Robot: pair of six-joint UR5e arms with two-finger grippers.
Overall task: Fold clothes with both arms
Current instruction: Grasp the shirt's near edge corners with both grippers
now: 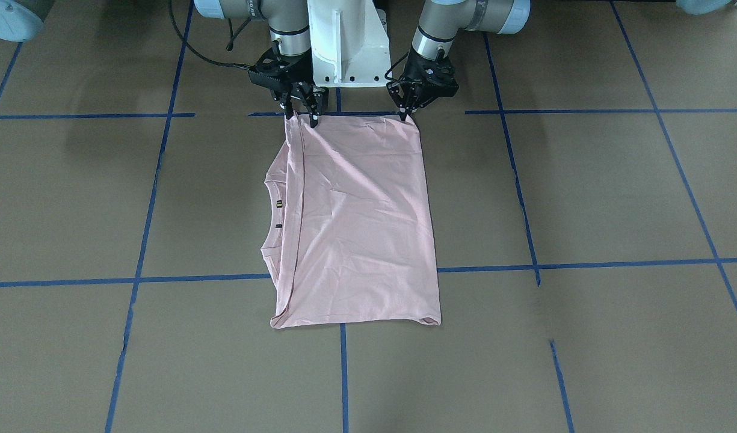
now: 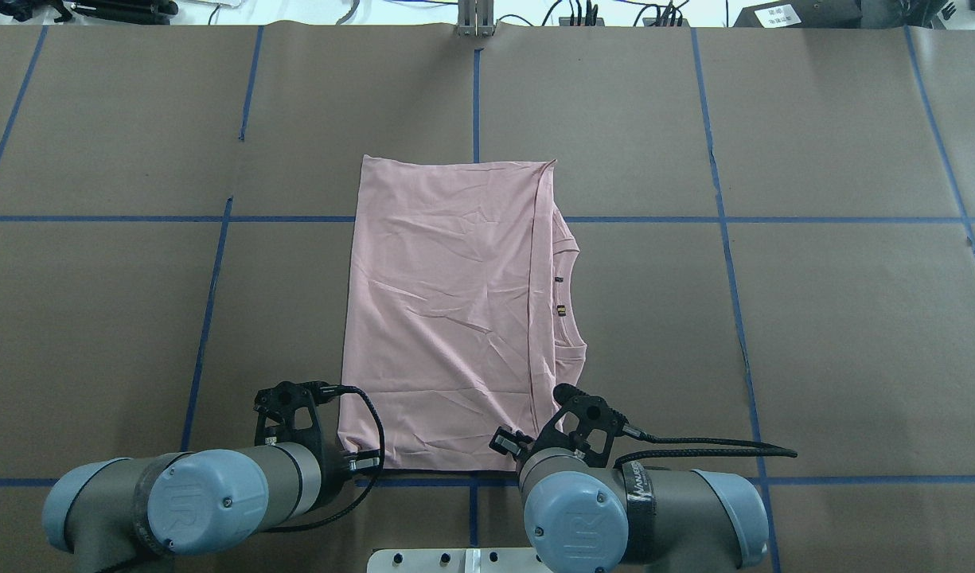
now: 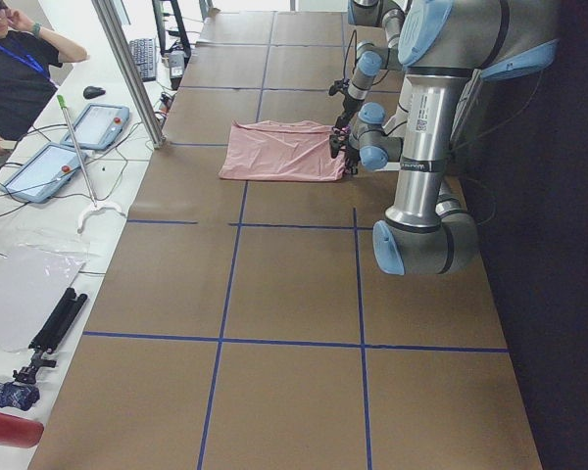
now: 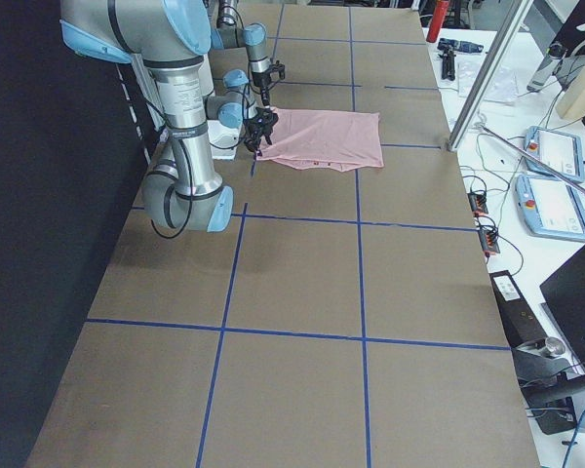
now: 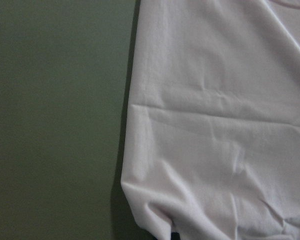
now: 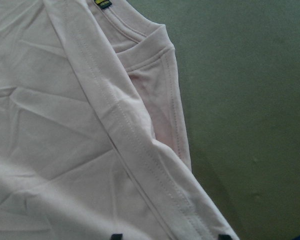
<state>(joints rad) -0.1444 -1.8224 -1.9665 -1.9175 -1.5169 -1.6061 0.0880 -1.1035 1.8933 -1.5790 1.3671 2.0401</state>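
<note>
Overhead exterior, brown table [image 2: 97,318] gridded with blue tape [image 2: 137,217], pink T-shirt [image 2: 439,318] centred

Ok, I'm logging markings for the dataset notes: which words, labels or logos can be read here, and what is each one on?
"UR": on the left arm's blue joint cap and on the right arm's joint cap.
White lettering on the right arm's black band: too blurred to read.
Neck tag of the T-shirt: too small to read.
No print shows on the T-shirt's visible side.

Silver-grey tubular arms [image 2: 296,477] carry light blue joint caps [image 2: 189,501], black cables [image 2: 781,452] and black fingers [image 1: 313,117].
</note>
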